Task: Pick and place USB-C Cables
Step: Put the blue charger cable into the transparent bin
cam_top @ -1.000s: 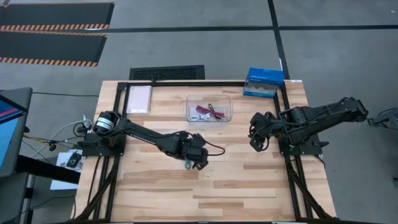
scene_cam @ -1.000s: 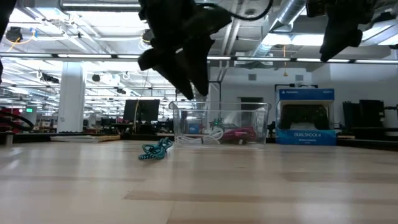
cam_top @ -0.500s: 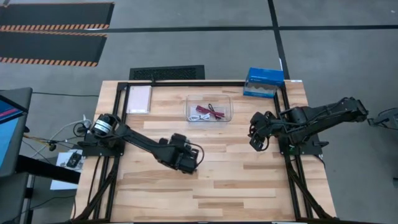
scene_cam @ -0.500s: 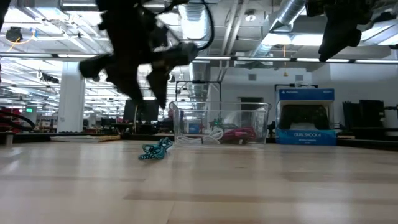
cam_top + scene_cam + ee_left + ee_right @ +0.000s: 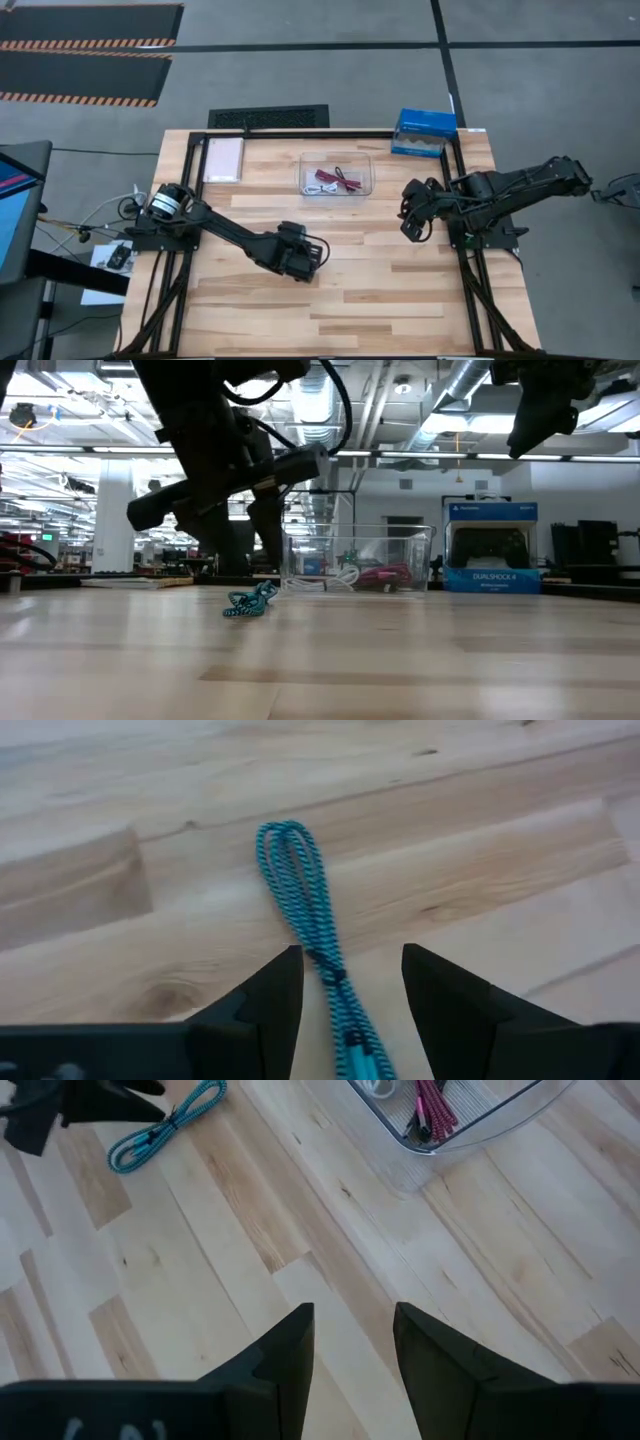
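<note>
Left gripper: low over the middle of the table, fingers spread apart with a clear gap; the teal cable runs through that gap on the wood, and neither finger is seen touching it.
Left gripper, from above: at the end of the left arm, which reaches from the table's left edge toward the centre.
Right gripper: held above the right part of the table, fingers apart with bare wood between them, holding nothing.
Right gripper, from above: near the right arm's base, well apart from the left gripper.
Teal cable: a folded, braided bundle lying flat on the table, its looped end pointing away from the left wrist; in the low view it rests on the wood just beside the bin, nearer the camera.
Clear plastic bin: toward the table's far edge, centre, standing upright.
Dark red cable: inside the bin.
White cable: inside the bin, touching or just beside the dark red one.
Blue box: at the far right corner of the table, well apart from the bin.
Table: light wood planks on a dark frame.
</note>
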Robot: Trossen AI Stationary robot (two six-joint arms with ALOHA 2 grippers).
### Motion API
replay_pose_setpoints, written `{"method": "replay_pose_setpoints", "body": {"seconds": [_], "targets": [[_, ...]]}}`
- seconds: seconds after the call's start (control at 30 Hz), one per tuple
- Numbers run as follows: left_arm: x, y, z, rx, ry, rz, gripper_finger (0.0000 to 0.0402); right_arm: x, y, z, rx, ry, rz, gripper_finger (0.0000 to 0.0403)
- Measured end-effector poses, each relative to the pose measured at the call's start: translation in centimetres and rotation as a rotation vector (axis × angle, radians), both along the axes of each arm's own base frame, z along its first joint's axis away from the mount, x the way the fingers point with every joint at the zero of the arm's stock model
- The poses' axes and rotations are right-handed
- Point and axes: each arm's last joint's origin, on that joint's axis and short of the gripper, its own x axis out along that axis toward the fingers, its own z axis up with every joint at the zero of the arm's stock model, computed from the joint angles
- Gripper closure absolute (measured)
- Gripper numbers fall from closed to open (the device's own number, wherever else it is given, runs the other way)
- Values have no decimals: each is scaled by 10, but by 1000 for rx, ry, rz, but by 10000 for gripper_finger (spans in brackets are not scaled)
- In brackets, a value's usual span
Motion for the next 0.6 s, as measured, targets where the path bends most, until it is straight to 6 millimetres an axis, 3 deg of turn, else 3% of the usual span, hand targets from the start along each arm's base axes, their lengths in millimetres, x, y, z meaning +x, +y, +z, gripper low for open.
{"method": "replay_pose_setpoints", "body": {"seconds": [0.33, 0.6], "targets": [[9, -5, -29, -78, 36, 4, 242, 0, 0, 0, 0, -3, 0, 239], [12, 1, -33, -87, 87, -45, 242, 1, 0, 0, 2, -6, 0, 239]]}}
